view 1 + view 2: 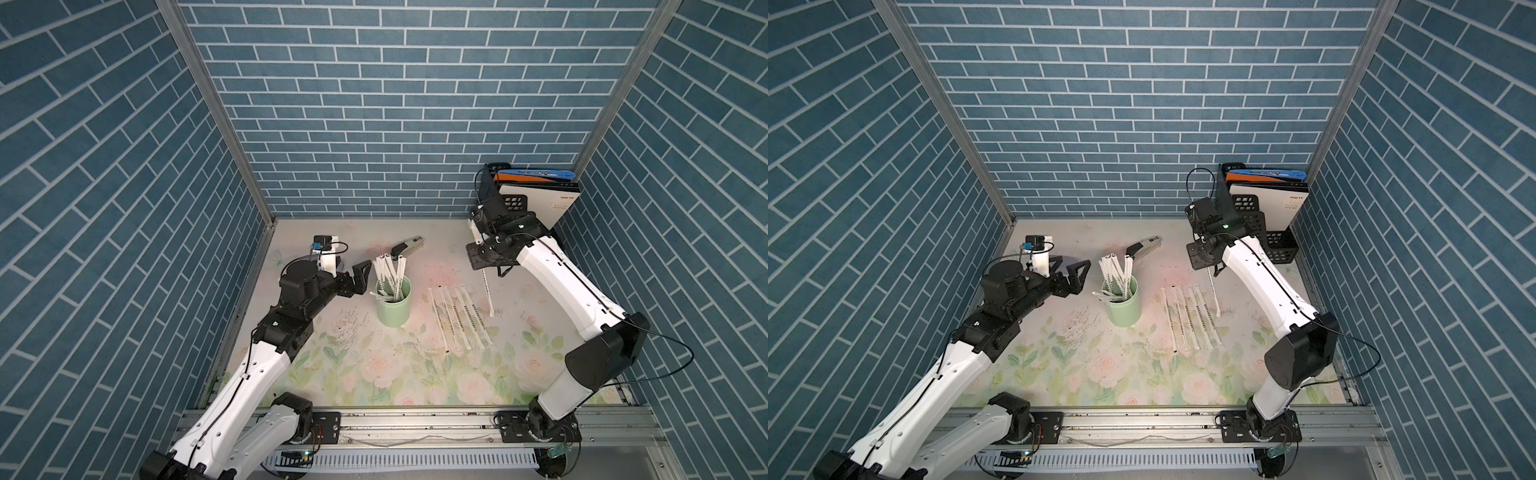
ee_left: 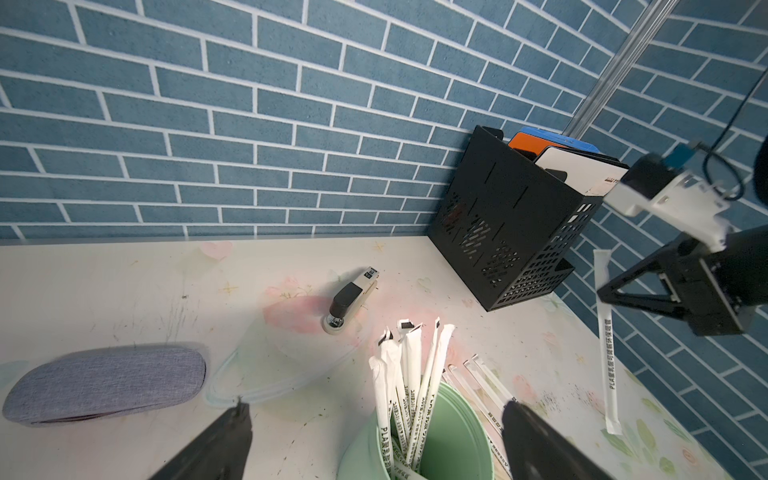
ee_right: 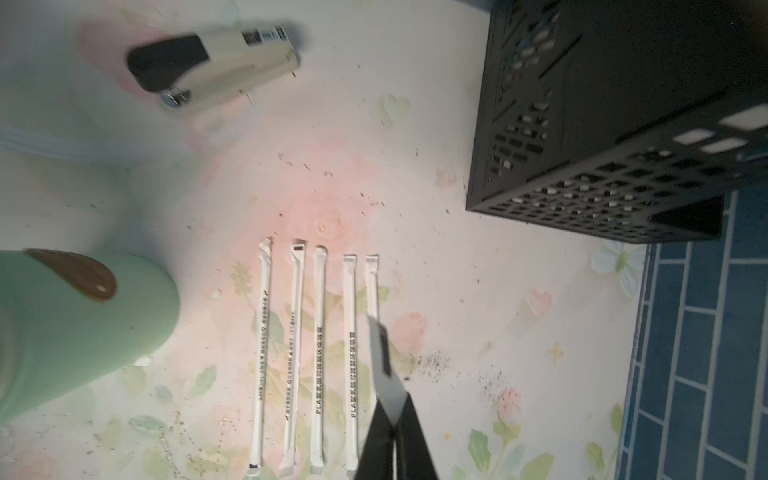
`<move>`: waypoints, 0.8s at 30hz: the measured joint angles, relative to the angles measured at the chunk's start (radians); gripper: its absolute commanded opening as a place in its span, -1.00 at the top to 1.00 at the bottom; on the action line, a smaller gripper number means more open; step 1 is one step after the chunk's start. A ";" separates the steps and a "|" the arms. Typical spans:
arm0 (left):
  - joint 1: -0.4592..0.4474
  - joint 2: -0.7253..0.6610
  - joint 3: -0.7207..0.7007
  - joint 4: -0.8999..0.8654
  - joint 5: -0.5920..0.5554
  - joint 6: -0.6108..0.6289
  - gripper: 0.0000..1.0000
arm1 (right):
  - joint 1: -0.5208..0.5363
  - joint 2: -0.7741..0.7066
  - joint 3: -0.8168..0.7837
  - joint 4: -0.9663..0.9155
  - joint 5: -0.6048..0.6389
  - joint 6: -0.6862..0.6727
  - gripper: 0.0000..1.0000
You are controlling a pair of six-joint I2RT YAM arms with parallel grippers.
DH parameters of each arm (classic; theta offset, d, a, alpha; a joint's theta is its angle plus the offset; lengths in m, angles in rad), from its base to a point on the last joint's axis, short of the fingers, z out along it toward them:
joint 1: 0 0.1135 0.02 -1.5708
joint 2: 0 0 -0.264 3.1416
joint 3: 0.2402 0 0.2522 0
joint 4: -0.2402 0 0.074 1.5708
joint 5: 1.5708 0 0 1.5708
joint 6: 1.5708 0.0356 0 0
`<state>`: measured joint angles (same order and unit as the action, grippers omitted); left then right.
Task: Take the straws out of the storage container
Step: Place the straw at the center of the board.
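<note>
Straws (image 1: 388,274) stand in the storage container (image 1: 393,311) just beside the left hand (image 1: 362,271); five more lie near the right hand (image 1: 484,267).

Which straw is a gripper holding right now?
The lone straw hanging from the shut right gripper, beside the row of five lying flat. The other straws stand in the cup.

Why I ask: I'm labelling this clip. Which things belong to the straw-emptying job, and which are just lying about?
Job: storage container; straws standing in it; five straws laid out; held straw in the right gripper; left gripper, open.
Lying about: stapler; black file holder; grey pouch; face mask.
</note>
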<state>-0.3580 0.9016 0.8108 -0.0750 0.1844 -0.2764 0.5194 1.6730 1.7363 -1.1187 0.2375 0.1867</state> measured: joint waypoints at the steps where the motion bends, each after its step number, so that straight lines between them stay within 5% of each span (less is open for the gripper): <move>1: 0.000 0.000 0.000 0.000 0.000 0.000 -0.99 | -0.006 0.008 -0.012 -0.009 0.003 0.000 0.95; 24: 0.000 0.000 0.000 0.000 0.001 0.000 -0.99 | -0.148 0.226 -0.120 0.021 -0.079 -0.031 0.92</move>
<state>-0.3580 0.9016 0.8108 -0.0750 0.1856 -0.2764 0.3710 1.8988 1.6161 -1.0973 0.1581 0.1558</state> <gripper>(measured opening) 0.995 0.042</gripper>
